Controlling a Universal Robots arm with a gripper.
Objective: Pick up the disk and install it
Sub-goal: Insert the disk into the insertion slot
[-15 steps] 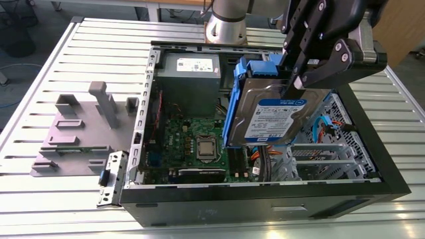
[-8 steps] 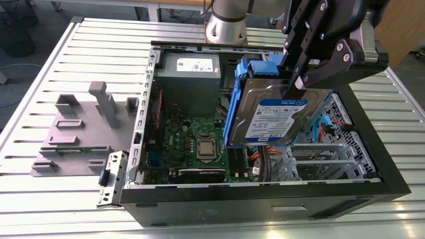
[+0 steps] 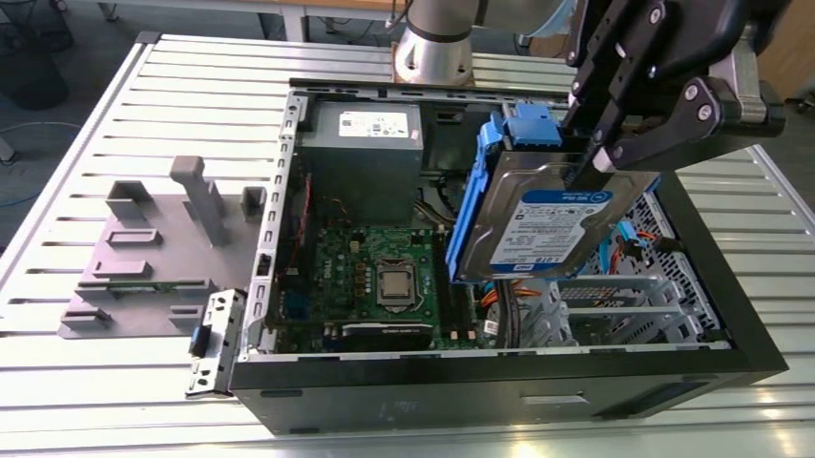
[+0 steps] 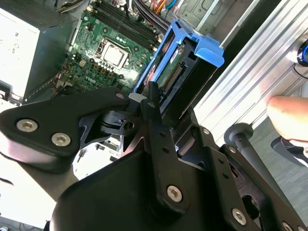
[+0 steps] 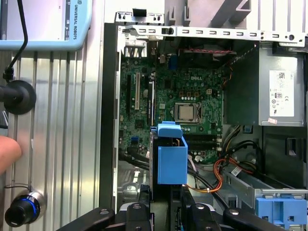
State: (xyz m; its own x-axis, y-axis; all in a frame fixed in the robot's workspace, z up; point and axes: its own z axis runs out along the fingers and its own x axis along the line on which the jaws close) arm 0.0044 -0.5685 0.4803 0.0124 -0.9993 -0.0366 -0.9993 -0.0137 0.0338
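Silver metal with a blue-and-white label, the disk [image 3: 560,224] hangs in my grip. My gripper [image 3: 593,157] is clenched on its upper part, and in the second wrist view one of my fingers [image 4: 154,113] lies against its side. It stands steeply tilted, with the blue carrier [image 3: 488,186] along one long edge and the blue tab [image 3: 532,129] uppermost. It is over the open computer case [image 3: 510,372], toward the case's side at the exterior view's right.

That case lies on the slatted metal table [image 3: 76,124] with its open side up. Inside are the green motherboard [image 3: 376,272] in the middle and the grey power supply [image 3: 359,153] at the far corner on the exterior view's left. There are also orange and black cables [image 5: 216,175] and a metal drive cage [image 3: 617,305] at the near corner on the exterior view's right. A grey fixture [image 3: 153,258] stands beside the case, toward the table's edge on the exterior view's left.

The disk's lower end overlaps the gap between motherboard and cage; I cannot tell whether it is within the case walls or above them. My own black links cover where my pads meet the drive. A person's hand [image 5: 7,151] is cut off at the frame edge, over the table outside the case.
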